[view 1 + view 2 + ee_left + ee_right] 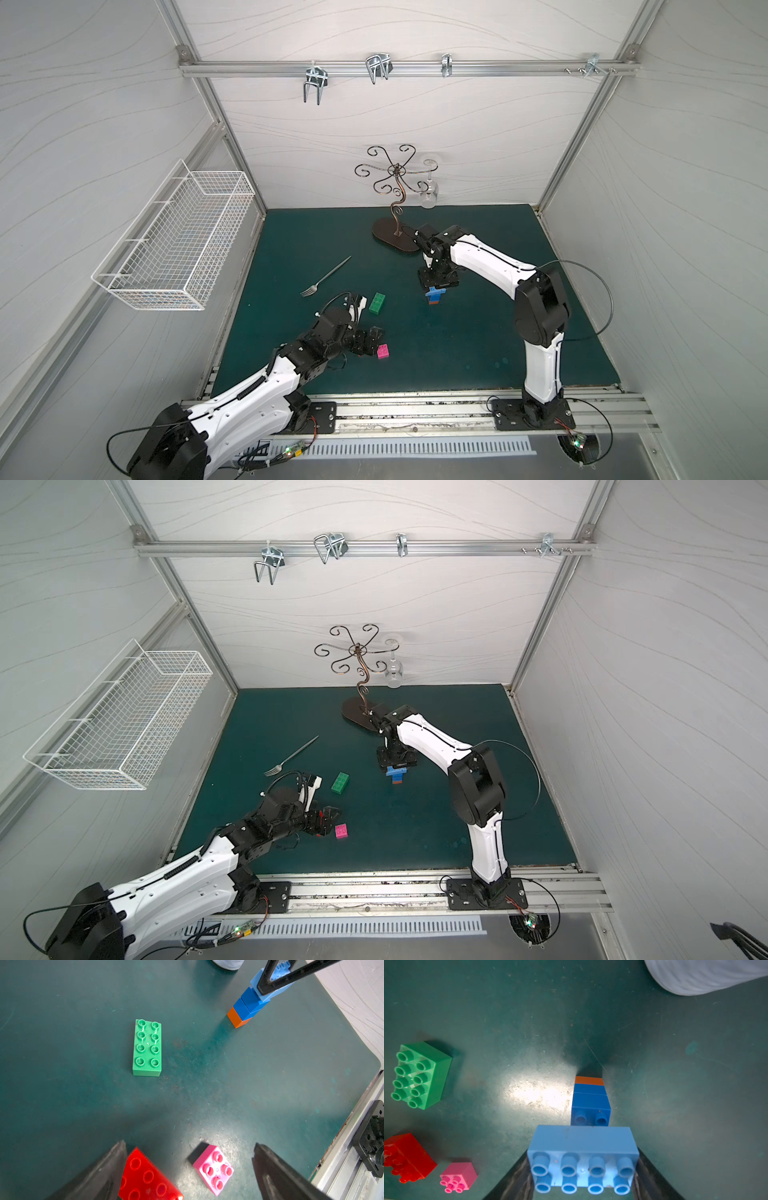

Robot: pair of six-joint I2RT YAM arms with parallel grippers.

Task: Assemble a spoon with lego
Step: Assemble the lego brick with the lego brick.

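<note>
Two arms share this cell; we list its contents.

- Mat: dark green, matte and scuffed, covering the floor.
- Wire basket: white grid, hung on the side wall.
- Stand: dark metal with an oval foot and curled hooks. A clear glass hangs from it bowl-down.
- Left gripper: black fingers spread wide, low over the mat.
- Right gripper: pointing down, fingers closed on the light blue brick.
- Fork: thin silver metal, lying flat.
- Spoon: part-built, upright mid-mat in front of the stand, in glossy studded plastic. It has an orange brick at the foot and two blue bricks above. The long light blue one sits crosswise on top; we cannot tell whether it is pressed home.
- Green brick: long, eight studs, lying alone between the arms.
- Red brick: long, just beside one left finger.
- Pink brick: square, four studs, on the mat just ahead of the open left fingers.
</note>
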